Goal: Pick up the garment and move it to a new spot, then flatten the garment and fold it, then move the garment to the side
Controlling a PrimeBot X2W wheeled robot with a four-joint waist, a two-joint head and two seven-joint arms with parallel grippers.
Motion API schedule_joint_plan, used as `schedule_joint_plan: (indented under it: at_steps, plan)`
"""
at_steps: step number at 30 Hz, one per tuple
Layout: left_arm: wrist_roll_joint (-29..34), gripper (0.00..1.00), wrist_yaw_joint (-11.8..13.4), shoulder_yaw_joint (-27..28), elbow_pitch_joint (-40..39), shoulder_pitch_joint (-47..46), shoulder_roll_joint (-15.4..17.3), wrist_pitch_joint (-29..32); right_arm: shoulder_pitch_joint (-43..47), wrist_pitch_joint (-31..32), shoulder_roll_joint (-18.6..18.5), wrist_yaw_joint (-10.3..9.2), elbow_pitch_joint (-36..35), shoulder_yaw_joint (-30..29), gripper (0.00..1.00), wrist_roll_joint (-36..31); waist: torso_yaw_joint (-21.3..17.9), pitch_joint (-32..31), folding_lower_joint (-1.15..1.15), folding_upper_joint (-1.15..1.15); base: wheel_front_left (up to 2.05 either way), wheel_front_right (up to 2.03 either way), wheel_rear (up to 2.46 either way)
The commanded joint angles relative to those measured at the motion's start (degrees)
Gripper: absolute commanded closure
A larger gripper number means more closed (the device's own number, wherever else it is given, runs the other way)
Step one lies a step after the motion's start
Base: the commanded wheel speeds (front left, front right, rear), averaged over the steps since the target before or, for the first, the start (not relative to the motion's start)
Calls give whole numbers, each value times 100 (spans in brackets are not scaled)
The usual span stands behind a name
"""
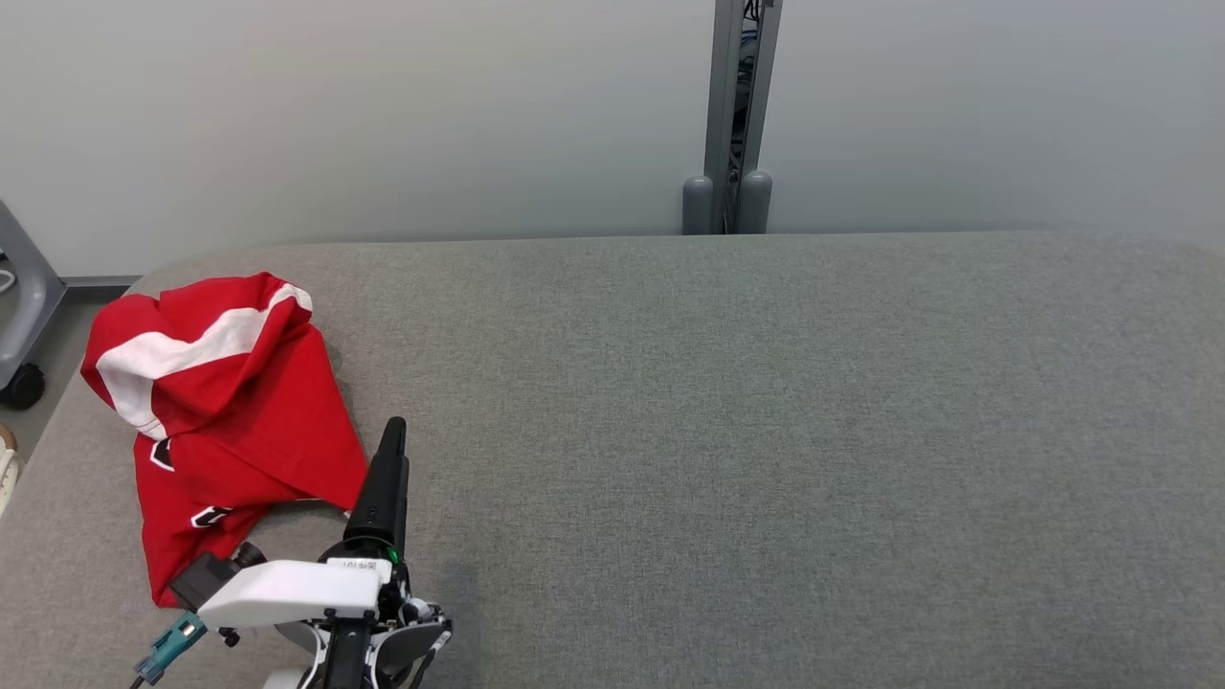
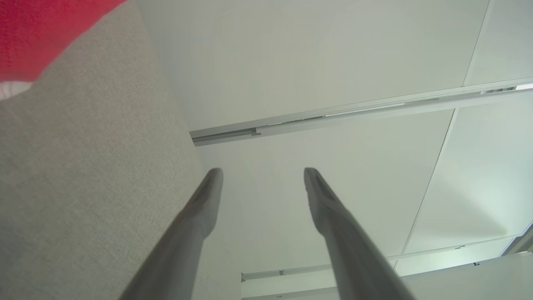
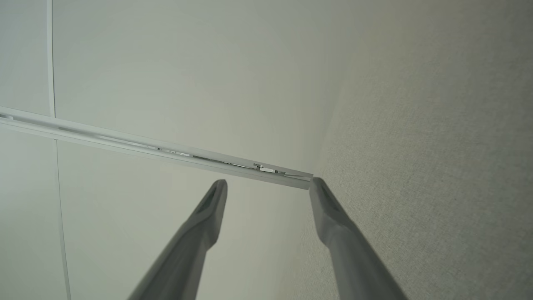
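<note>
The garment (image 1: 225, 411), a red shirt with a broad white stripe and dark markings, lies crumpled near the left end of the grey fabric table (image 1: 727, 431). My left gripper (image 1: 390, 440) hovers just to the right of the garment's lower edge, fingers pointing toward the back wall, apart from the cloth. In the left wrist view the left gripper (image 2: 262, 173) stands open with nothing between its fingers, and a corner of the garment (image 2: 37, 33) shows at the top left. In the right wrist view my right gripper (image 3: 268, 183) is open and empty beside the table surface (image 3: 437, 166).
A grey metal post (image 1: 732, 115) stands behind the table's far edge against the pale wall. Off the table's left end are a chair base with a black wheel (image 1: 24, 383) and a pale shoe (image 1: 6, 469). Grey tabletop stretches right of the garment.
</note>
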Motion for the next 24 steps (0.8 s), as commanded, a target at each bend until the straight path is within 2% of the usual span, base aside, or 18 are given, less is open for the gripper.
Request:
schedule_joint_plan:
  at_steps: [1,10,16,24]
  plan:
    - [120,0,-3,99,-139,-92,10,-46,-149,-73,-91,25,-60,29,0,-186,0,-4,0,0,0,0,0]
    - [369,0,-4,387,-313,-19,12,-155,-437,-254,-104,29,-16,199,0,-1008,2,-30,0,0,0,0,0]
    - [600,0,-5,694,-452,32,14,-233,-669,-385,-111,32,-94,423,0,-1906,11,-46,0,0,0,0,0]
    - [1185,0,-6,1064,-708,73,16,-330,-932,-542,-137,37,-342,855,0,-3416,47,-62,0,0,0,0,0]
